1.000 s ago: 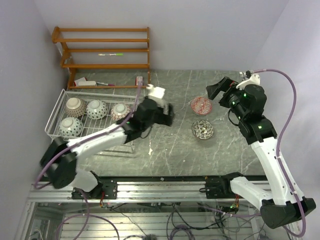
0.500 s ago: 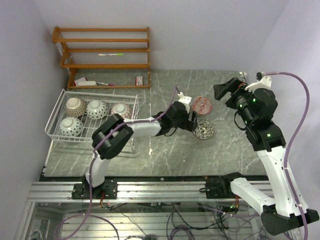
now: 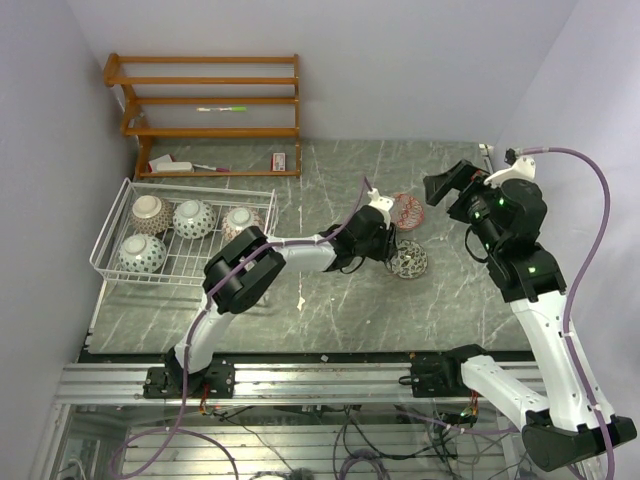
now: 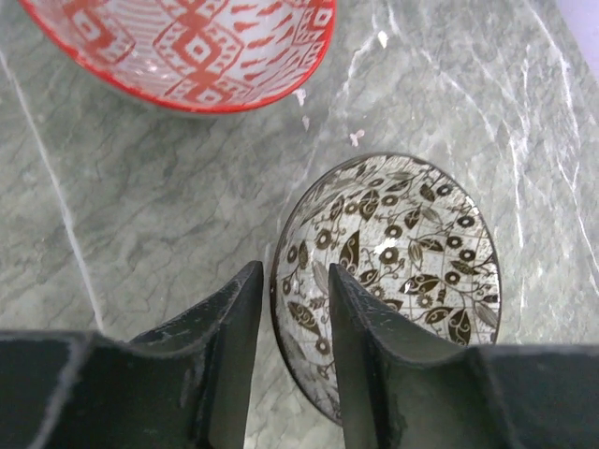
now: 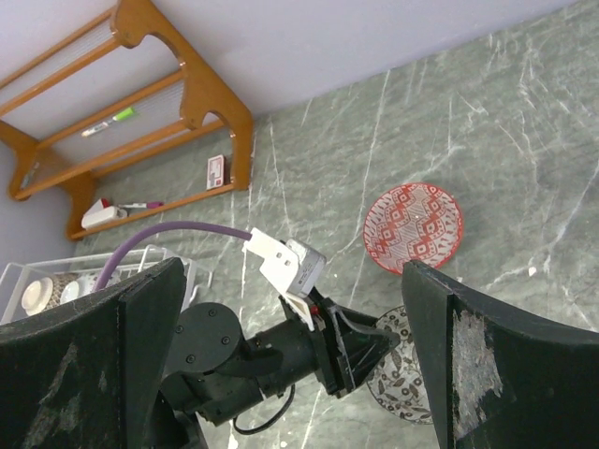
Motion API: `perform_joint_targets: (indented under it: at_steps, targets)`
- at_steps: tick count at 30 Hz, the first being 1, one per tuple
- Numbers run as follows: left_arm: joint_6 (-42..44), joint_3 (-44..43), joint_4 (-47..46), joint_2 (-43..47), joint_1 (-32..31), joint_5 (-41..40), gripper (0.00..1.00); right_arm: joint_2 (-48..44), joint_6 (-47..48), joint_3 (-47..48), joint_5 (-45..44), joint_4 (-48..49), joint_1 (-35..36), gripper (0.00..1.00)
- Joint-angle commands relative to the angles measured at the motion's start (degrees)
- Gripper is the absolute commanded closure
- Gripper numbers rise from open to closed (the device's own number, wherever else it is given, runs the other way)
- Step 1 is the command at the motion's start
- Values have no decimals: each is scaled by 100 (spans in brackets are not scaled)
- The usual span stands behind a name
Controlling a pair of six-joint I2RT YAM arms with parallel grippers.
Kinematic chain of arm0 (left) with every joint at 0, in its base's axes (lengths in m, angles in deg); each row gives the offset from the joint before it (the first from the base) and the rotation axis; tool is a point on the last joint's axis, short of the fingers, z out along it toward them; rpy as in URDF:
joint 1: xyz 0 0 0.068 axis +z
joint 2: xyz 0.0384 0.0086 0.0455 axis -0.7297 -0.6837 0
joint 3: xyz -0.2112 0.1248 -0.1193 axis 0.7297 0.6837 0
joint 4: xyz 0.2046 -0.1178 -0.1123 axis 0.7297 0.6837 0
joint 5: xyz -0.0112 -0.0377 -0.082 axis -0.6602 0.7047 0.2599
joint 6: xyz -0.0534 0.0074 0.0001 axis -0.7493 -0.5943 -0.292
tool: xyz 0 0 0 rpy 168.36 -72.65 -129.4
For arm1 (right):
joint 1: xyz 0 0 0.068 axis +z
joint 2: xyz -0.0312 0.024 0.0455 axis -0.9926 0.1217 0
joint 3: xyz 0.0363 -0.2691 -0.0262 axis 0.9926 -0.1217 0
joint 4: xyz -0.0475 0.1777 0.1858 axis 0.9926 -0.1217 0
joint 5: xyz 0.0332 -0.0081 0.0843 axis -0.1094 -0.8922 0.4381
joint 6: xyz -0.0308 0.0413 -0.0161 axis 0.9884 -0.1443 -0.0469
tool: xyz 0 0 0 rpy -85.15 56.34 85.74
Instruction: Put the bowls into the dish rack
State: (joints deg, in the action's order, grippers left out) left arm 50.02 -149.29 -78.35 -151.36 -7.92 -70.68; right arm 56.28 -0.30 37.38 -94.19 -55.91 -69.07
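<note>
Black bowl [image 4: 388, 271] sits upright on the table [image 3: 330, 300], right of middle, just beside the red bowl [image 4: 187, 47]. Left gripper [image 4: 295, 271] stands narrow astride its rim, one finger inside, one outside; I cannot tell whether it bites. Right gripper [image 5: 292, 281] is spread and holds nothing.

Risk, as I judge it: a thin rim pinch lets the bowl swing or slip, and a skewed lift clips the red bowl.

Rack [image 3: 110, 235] lies well to the left. Its near row has room, with a raised wall to clear.
</note>
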Motion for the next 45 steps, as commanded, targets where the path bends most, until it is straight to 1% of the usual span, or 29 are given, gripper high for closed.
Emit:
perform_joint_targets:
  at_steps: [1,2,7,8,9,12,14,18,21,27,32,36,39,43,45]
  targets:
    - [177,-408,171,-175,-120,-189,59,-83,75,-111,-79,58,-38,0]
    - [208,-441,314,-181,-127,-293,62,-92,75,-125,-81,55,-37,0]
    - [314,-409,658,-84,-129,-738,89,-119,84,-140,-75,46,-36,0]
    - [338,-395,735,-70,-130,-818,92,-119,84,-148,-74,47,-32,0]
    - [367,-379,795,-55,-129,-884,93,-139,84,-154,-80,45,-32,0]
    - [420,-228,983,101,-137,-1147,93,-154,92,-175,-83,37,-39,0]
    - [434,-49,1189,336,-135,-1503,93,-178,100,-175,-84,22,-35,0]
    - [432,512,1602,1058,-134,-2308,93,-191,102,-183,-24,27,-38,0]
    - [446,957,1804,1634,-102,-2762,93,-202,84,-229,52,58,-36,0]
    - [408,1911,1822,2496,213,-2873,93,-210,62,-360,203,72,-40,0]
    - [343,2801,1618,3037,613,-2679,93,-241,54,-479,256,76,-33,0]
    - [330,3240,1489,3379,893,-2578,93,-205,39,-539,343,83,-34,0]
    - [312,3433,1382,3445,1011,-2545,93,-216,18,-599,352,100,-32,0]
    - [336,3602,1253,3410,1026,-2542,77,-257,22,-663,355,101,-39,0]
    - [345,3646,1247,3408,1030,-2578,67,-261,30,-672,353,68,-37,0]
